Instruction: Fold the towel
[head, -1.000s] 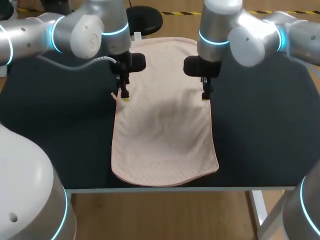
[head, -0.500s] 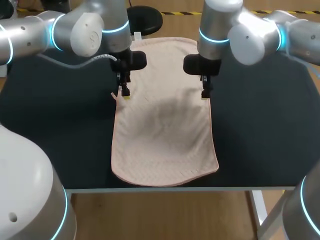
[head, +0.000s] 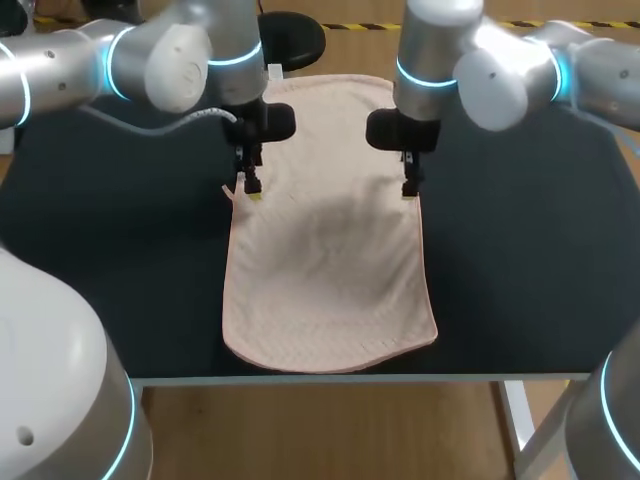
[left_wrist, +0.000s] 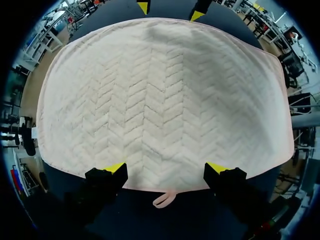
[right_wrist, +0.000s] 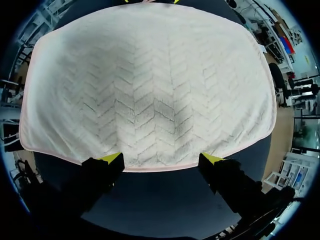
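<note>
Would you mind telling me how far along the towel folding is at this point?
No fold shows yet: the towel lies flat on the table. In hand, the left gripper and right gripper stand open at its opposite long edges, neither pinching it. Still left: grasp the edges, lift and fold it over.

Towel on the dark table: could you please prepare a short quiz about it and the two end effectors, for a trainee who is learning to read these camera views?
1. True or false: the towel lies in a crumpled heap.
2. Choose one: the loop on the towel's edge lies between the fingers of
A. the left end effector
B. the right end effector
C. neither
3. Fill in: the fingers of both end effectors stand ____ at the towel's long edges.

Key: 1 false, it lies spread flat; 2 A; 3 open.
</note>
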